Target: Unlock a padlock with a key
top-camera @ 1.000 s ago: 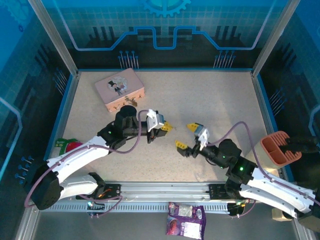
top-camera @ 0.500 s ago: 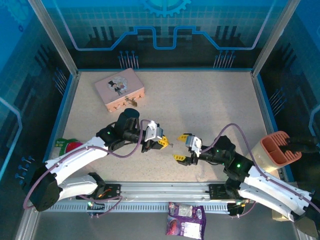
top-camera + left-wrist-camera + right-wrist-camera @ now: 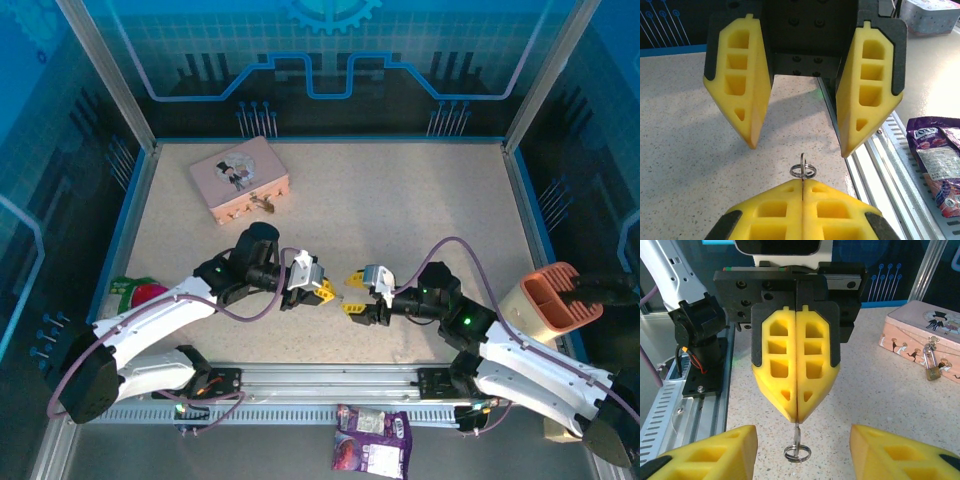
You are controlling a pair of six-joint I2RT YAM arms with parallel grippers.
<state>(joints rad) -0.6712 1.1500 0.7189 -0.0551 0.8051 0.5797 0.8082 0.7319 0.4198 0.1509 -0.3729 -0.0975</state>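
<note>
My left gripper (image 3: pixel 331 290) is shut on the key (image 3: pixel 803 170), a thin silvery blade with a small split ring at its free end. The ring end sticks out past the closed yellow fingertips (image 3: pixel 797 412). My right gripper (image 3: pixel 353 293) faces it tip to tip, open, with a yellow finger (image 3: pixel 747 105) on either side of the key ring (image 3: pixel 797 451) and not touching it. The padlock (image 3: pixel 932 371) hangs from the clasp of the pink box (image 3: pixel 238 175) at the table's back left, brass body down.
An orange compartment holder (image 3: pixel 560 295) stands at the right edge. A purple sweets packet (image 3: pixel 370 437) lies in front of the metal base rail (image 3: pixel 320 380). A red and green object (image 3: pixel 135 292) sits just inside the left wall.
Both grippers have drawn together near the table's front centre. The right gripper's fingers have narrowed and now straddle the key's ring. The left stays shut on the key.
</note>
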